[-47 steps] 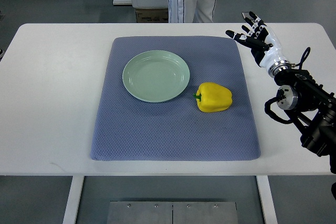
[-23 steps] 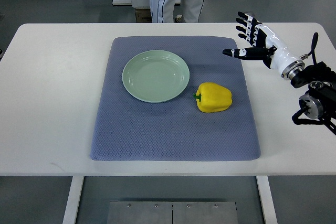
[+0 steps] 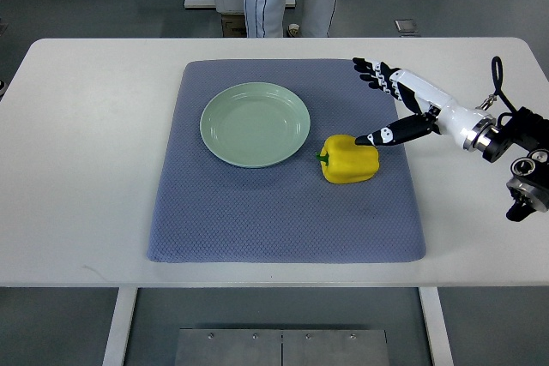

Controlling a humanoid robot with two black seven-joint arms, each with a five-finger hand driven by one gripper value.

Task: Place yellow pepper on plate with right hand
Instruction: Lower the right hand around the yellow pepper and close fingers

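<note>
- Where the steep top view looked down on the long white table [image 3: 94,169], a blue-grey textured cloth mat [image 3: 257,220] was seen spread across its middle, and a round pale green ceramic plate [image 3: 255,123] was set on the mat's upper half.
- A glossy yellow bell pepper [image 3: 350,159] was found lying on the mat just right of the plate, apart from its rim, with its green stem turned toward the plate, so that its long axis ran roughly left to right.
- The robot's white-and-black right hand [image 3: 396,102] was seen reaching in from the right edge, its fingers spread apart and nothing held; its thumb tip appeared to be at or just over the pepper's upper right shoulder, though contact could not be confirmed.
- The pepper was thus placed below and left of the palm, and the plate farther left and slightly higher than the pepper.
- No left hand was shown, so the right was the only one near.
- A standing person's legs were visible beyond the table's far edge.
</note>
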